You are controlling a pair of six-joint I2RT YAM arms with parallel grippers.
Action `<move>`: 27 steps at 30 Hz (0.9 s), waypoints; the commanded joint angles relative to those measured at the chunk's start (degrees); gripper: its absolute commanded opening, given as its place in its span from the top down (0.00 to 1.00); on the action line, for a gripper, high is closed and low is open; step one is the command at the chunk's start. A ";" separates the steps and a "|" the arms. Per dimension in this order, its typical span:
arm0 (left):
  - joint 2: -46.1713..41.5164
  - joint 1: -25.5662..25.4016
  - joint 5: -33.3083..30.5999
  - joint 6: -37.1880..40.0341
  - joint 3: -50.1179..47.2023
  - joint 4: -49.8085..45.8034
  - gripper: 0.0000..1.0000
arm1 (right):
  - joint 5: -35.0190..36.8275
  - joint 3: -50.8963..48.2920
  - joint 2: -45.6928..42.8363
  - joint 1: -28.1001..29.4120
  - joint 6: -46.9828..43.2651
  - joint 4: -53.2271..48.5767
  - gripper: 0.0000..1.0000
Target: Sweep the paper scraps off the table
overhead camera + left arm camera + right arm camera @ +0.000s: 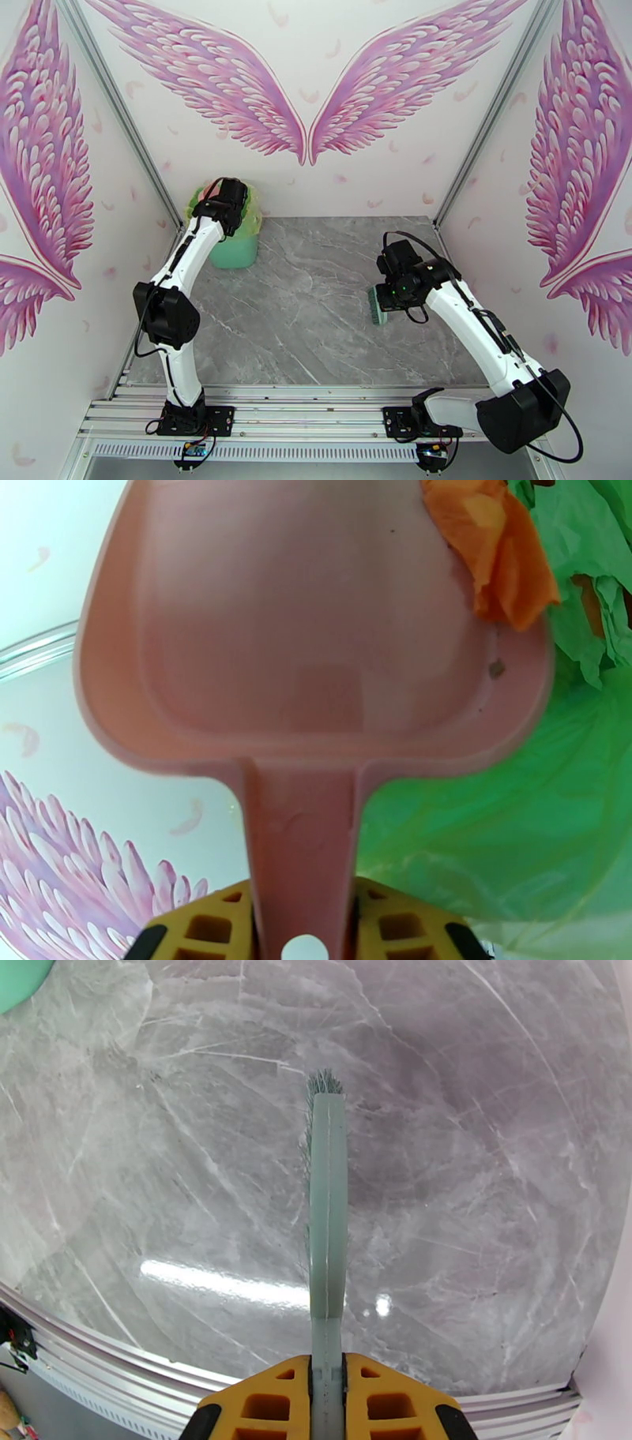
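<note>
My left gripper hangs over the green bin at the back left, shut on the handle of the pink dustpan. The pan is tipped over the bin's green liner. An orange paper scrap clings to the pan's far right corner, and crumpled mint green scraps lie in the liner beyond it. My right gripper is shut on the handle of the teal hand brush, held above the grey marble table at its right side. The brush points its bristles away from the wrist.
The green bin with its plastic liner stands at the table's back left corner. Silver rails run along the near edge. Walls with pink wing art close in left, right and behind.
</note>
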 commanded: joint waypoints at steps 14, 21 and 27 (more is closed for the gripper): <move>-1.34 0.02 0.96 -3.03 3.93 -1.24 1.00 | 0.17 -0.91 -2.04 0.42 -0.71 0.93 1.00; -7.36 0.59 1.42 -2.44 2.32 0.42 1.00 | -0.28 -0.86 -1.80 0.46 -0.21 1.43 1.00; -11.02 1.17 1.06 -1.96 -0.37 1.67 1.00 | -0.04 -0.59 -1.56 0.60 -0.28 1.27 1.00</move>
